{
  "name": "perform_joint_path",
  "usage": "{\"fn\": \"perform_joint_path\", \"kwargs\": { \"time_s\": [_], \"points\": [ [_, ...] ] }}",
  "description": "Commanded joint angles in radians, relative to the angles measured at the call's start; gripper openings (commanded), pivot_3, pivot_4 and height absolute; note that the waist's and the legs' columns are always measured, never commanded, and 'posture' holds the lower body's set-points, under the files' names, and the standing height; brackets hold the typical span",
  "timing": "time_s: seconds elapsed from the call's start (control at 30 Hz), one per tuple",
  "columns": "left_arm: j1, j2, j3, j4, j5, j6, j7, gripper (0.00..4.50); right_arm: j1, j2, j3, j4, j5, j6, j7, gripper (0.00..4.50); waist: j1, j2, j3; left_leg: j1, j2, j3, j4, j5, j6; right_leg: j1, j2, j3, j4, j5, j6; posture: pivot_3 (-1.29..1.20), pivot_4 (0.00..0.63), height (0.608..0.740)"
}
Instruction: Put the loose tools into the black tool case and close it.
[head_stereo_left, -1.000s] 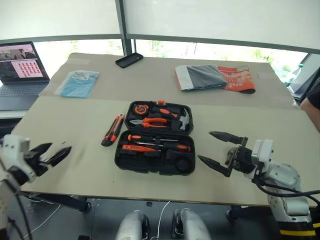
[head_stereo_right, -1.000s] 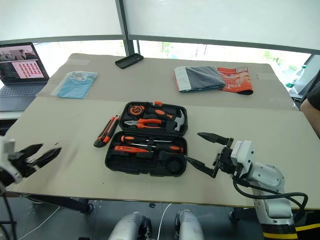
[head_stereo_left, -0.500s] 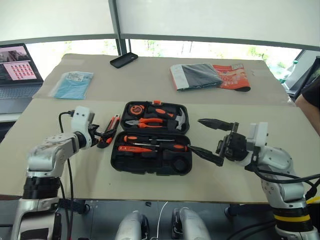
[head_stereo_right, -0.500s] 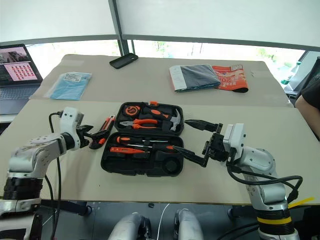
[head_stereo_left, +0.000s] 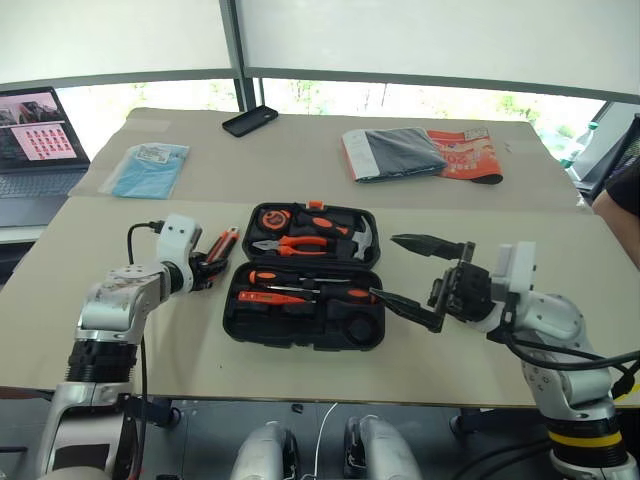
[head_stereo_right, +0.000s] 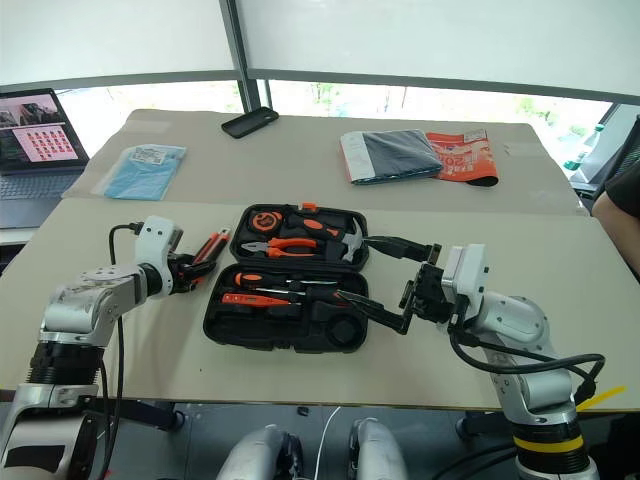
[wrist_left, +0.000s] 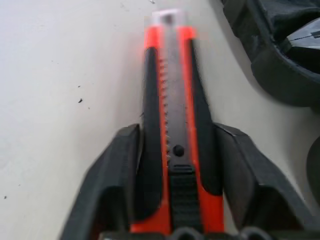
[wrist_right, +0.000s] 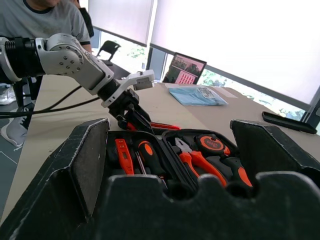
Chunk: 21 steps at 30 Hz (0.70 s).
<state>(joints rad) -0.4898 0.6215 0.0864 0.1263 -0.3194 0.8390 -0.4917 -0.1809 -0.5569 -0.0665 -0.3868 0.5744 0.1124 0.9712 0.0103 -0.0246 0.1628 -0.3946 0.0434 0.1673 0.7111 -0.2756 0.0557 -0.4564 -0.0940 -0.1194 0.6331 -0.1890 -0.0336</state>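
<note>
Utility knife (wrist_left: 172, 125) – left claw (wrist_left: 175, 165) now clamping it

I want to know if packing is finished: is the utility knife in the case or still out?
Out. The utility knife lies on the table beside the open black tool case, between the left gripper fingers.

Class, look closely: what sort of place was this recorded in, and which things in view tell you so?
Probably an office or lab test room, not a home: a big plain worktable before shaded windows, an open laptop to one side, and a black tool case laid out for a robot.
</note>
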Motion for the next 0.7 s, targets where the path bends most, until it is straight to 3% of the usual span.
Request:
{"fn": "perform_joint_path", "kwargs": {
  "time_s": [0.03,0.2,0.33,0.47,0.7],
  "points": [
    [0.020,0.056,0.068,-0.053,-0.042,-0.062,-0.100,1.73,-0.024,-0.008,-0.014,-0.047,0.040,0.012,0.004,4.50,-0.001,0.000,0.000,0.000,0.000,0.000,0.000,0.000,0.000,0.000,0.000,0.000,0.000,0.000,0.000,0.00,0.150,0.740],
    [-0.007,0.191,0.107,-0.095,-0.091,-0.149,-0.294,1.73,-0.029,-0.023,-0.032,-0.056,0.065,0.040,0.000,4.50,-0.001,-0.002,0.001,-0.003,0.001,-0.001,0.000,0.001,-0.001,-0.003,0.000,-0.002,-0.001,0.000,-0.001,0.00,0.150,0.740],
    [0.030,0.346,-0.054,-0.266,-0.147,-0.277,-0.734,1.73,0.027,-0.121,-0.086,-0.061,0.111,0.118,0.047,4.50,0.008,-0.001,0.001,-0.004,0.000,-0.001,0.000,-0.003,-0.005,-0.002,-0.002,-0.003,-0.001,0.000,-0.002,0.00,0.150,0.740],
    [0.014,0.344,-0.177,-0.335,-0.110,-0.372,-0.853,1.73,0.043,-0.180,-0.091,-0.070,0.131,0.161,0.080,4.50,0.012,0.001,0.000,-0.004,-0.003,0.000,0.001,-0.007,-0.004,-0.002,-0.004,-0.002,-0.003,0.000,-0.001,0.00,0.150,0.740],
    [-0.062,0.289,-0.408,-0.346,0.064,-0.427,-0.892,1.73,0.088,-0.269,-0.073,-0.079,0.119,0.234,0.131,4.50,0.008,0.001,0.001,-0.004,-0.003,-0.001,0.002,-0.002,0.004,-0.002,0.001,-0.001,-0.003,0.000,0.001,0.00,0.150,0.740]
  ]
}}
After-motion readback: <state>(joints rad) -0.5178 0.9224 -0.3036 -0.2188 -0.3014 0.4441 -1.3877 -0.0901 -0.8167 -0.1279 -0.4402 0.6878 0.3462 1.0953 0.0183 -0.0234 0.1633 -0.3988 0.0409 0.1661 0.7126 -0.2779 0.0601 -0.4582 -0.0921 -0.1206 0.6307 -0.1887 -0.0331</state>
